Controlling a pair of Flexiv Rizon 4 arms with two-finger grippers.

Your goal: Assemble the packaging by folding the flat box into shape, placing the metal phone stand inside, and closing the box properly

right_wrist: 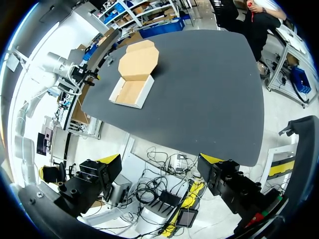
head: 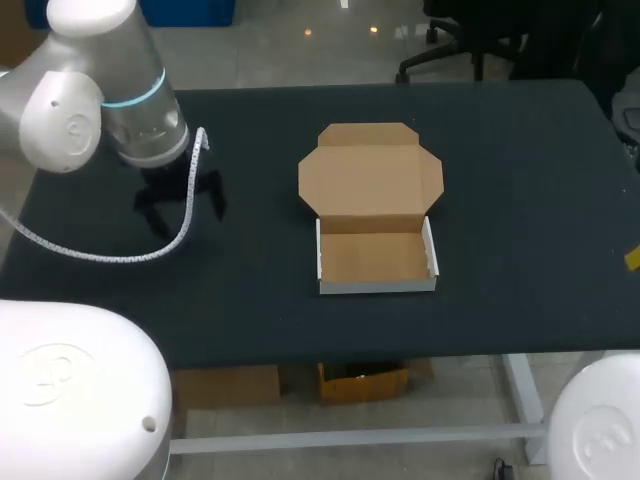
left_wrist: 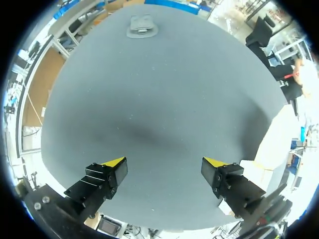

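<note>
1. Our left gripper (left_wrist: 164,164) hangs over the flat dark grey table (left_wrist: 164,89). Its two yellow-tipped fingers (left_wrist: 107,174) are spread wide with nothing between them, and only bare tabletop lies under it.
2. Well ahead of the left gripper, close to the table's far edge, we see a small grey metal phone stand (left_wrist: 142,26) lying on the surface, apart from everything else. We cannot tell how it is folded.
3. In the head view our left arm (head: 110,100) comes in over the table's left part. The stand does not show in that view.
4. The brown cardboard box with white outer walls (head: 372,255) sits at the middle of the table, well apart from the left gripper and off to its right.
5. The box is partly formed. The front wall and both side walls of its tray stand upright, while the lid lies open and flat behind the tray with its angled corner flaps spread out. The tray's brown floor is in plain view.
6. Our right gripper (right_wrist: 160,161) is held out past the table's edge, not over the surface. Its fingers (right_wrist: 107,169) are likewise wide apart and grip nothing.
7. From the right gripper the whole tabletop lies ahead. The box is far ahead and off to one side, its tray end nearer to the gripper than its lid, and the left arm is to the left of the box.
</note>
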